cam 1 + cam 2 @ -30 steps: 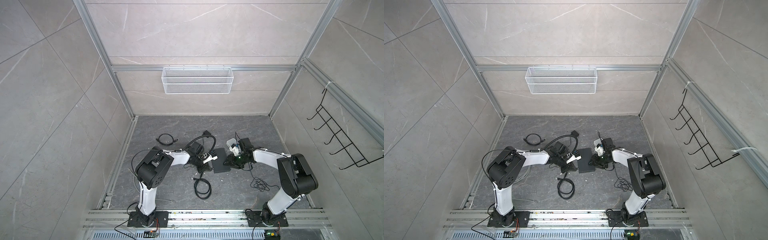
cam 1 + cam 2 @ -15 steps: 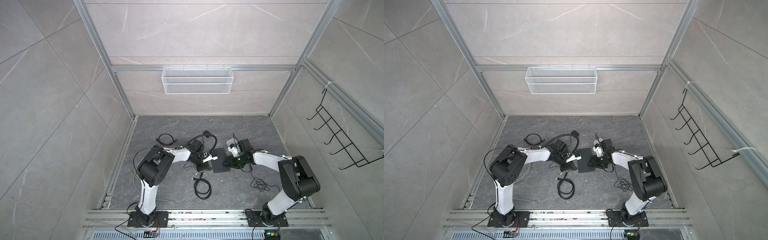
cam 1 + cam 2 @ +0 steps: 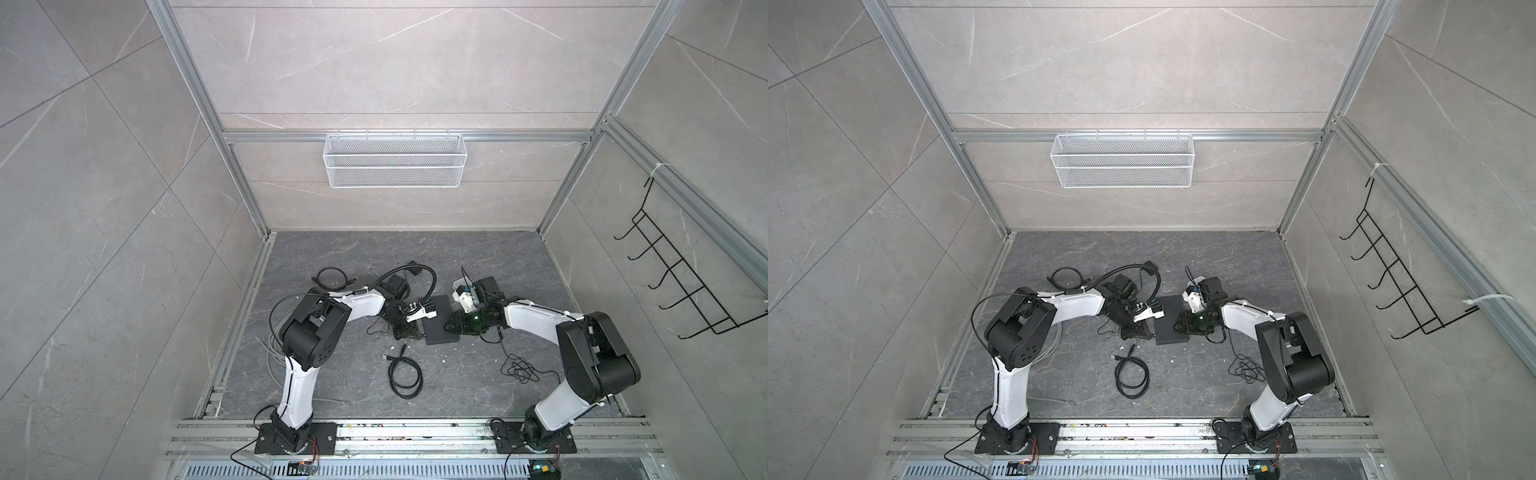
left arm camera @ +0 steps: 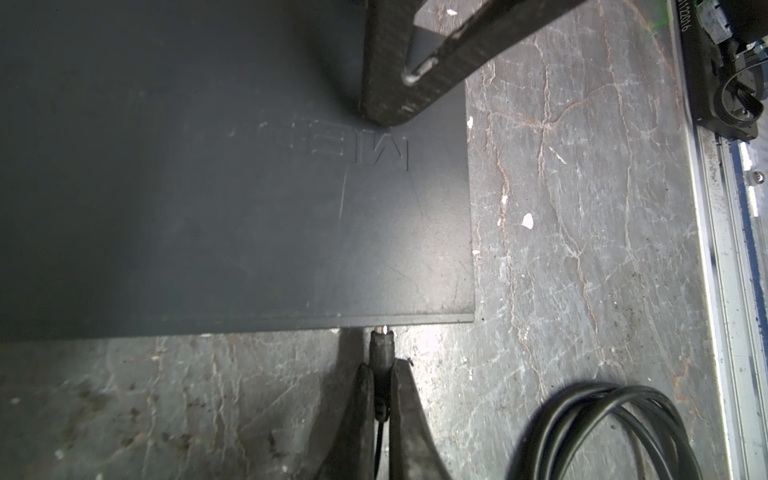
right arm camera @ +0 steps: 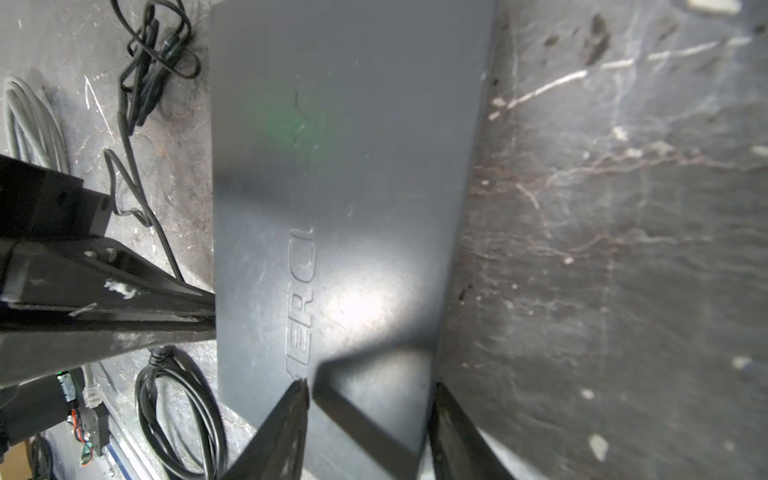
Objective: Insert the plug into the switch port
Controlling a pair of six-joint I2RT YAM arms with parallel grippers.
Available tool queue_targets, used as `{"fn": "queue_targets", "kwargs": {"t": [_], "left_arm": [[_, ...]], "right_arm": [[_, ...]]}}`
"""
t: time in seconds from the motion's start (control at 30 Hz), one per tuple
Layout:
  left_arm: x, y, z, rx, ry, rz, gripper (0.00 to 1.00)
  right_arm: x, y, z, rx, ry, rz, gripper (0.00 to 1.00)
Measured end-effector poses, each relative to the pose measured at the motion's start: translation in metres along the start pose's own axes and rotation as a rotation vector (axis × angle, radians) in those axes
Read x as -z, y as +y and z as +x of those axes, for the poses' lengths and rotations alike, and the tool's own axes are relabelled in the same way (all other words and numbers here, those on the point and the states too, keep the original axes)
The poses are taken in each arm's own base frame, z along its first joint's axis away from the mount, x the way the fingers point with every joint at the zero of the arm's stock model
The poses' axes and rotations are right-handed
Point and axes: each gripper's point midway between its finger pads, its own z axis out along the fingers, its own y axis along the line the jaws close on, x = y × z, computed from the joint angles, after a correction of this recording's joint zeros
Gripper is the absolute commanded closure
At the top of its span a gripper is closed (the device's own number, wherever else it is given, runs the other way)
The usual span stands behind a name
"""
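Pincer of left arm (image 4: 381, 376) tight around plug (image 4: 381, 348)

The switch (image 4: 232, 208) hides its own port face.

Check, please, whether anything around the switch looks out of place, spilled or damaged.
Small white flecks lie scattered on the dark floor beside the switch, like chipped debris. In a top view a thin black cable lies in a loose tangle to the switch's right. Nothing looks broken.
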Motion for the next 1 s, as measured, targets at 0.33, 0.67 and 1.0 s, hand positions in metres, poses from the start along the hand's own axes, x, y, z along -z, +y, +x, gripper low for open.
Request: {"fn": "queue_targets", "kwargs": {"t": [0.33,0.67,1.0], "left_arm": [[0.0007,-0.0004,0.0029,0.021,0.021,0.009,1.00],[-0.0013,0.0005,0.0044,0.125,-0.001,0.007,1.00],[-0.0003,-0.0023,0.0018,0.202,-0.024,0.033,1.00]], "right_arm": [[-0.0068,0.0010,-0.0080,0.031,0.045,0.050,0.56],[-0.0075,0.0011,-0.0073,0.025,0.055,0.051,0.57],[-0.0063,0.0025,-0.0061,0.054,0.000,0.032,0.58]]}}
